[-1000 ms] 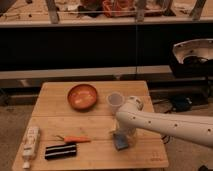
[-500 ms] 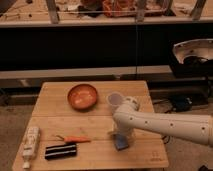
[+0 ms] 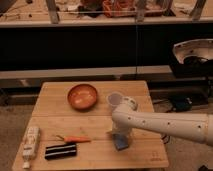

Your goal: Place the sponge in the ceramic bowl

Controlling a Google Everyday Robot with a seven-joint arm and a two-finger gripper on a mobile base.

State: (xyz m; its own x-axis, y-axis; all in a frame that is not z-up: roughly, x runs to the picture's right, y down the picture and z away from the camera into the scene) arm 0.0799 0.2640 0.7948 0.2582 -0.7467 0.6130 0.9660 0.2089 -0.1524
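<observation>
The light-blue sponge [image 3: 120, 144] lies flat on the wooden table [image 3: 55, 107], right of the middle and near the front edge. My gripper [image 3: 120, 136] points straight down at the end of the white arm that comes in from the right. It stands open just over the sponge, a finger on each side of it. The orange-brown ceramic bowl [image 3: 82, 96] sits empty at the back centre of the table, well to the left of and behind the gripper.
A translucent white cup [image 3: 114, 100] stands just behind my wrist, right of the bowl. An orange carrot [image 3: 75, 139], a black ridged block [image 3: 61, 151] and a white bottle [image 3: 30, 145] lie along the front left. Dark shelving runs behind the table.
My wrist has dropped a little lower over the sponge. The sponge, bowl and cup have not moved.
</observation>
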